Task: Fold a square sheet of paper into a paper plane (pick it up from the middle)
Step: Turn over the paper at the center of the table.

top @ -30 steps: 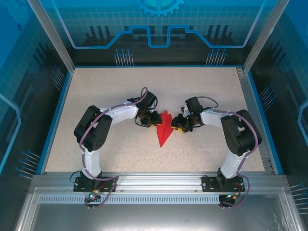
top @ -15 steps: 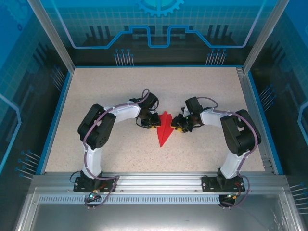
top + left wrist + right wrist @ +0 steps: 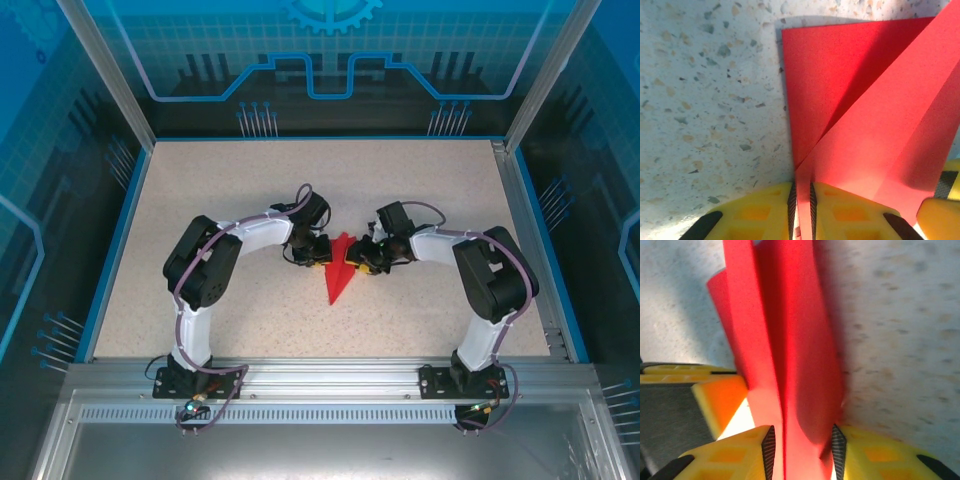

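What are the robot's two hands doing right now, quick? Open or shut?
Left hand: closed, pinching the edge of the red paper plane.
Right hand: part open around the same paper plane, which sits loosely between its fingers.

Between the jaws, thin matt red paper of the paper plane [image 3: 860,115], smooth, sharply creased. Either side of it, smooth yellow plastic fingers [image 3: 760,212] with black ribbed pads [image 3: 768,445]. Beyond the jaws, matt speckled table [image 3: 705,100], finely grainy.
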`<action>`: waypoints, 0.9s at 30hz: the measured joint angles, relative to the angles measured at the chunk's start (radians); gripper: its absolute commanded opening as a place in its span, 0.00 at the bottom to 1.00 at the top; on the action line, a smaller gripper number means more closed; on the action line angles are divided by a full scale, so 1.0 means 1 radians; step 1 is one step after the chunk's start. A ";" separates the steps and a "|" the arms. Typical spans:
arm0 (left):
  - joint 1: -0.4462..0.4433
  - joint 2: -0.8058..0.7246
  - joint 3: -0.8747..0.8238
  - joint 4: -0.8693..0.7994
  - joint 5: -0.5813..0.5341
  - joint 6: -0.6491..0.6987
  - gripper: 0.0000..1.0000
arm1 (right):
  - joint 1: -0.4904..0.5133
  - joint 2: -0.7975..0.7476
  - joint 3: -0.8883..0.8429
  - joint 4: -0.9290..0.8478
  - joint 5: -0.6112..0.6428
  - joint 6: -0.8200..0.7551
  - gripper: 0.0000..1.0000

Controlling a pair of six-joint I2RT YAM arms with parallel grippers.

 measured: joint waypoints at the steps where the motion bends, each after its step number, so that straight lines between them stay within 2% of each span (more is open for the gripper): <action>1: 0.000 0.000 0.000 0.000 -0.001 0.000 0.19 | 0.004 0.000 0.000 0.012 -0.008 0.002 0.40; 13: 0.016 -0.014 -0.036 0.043 0.019 -0.034 0.19 | 0.009 0.042 0.033 0.072 -0.036 0.016 0.44; 18: 0.018 -0.023 -0.054 0.065 0.023 -0.056 0.18 | 0.017 0.043 0.033 0.103 -0.039 0.024 0.35; 27: 0.017 -0.037 -0.079 0.097 0.023 -0.066 0.18 | 0.031 0.080 0.034 0.138 -0.045 0.026 0.29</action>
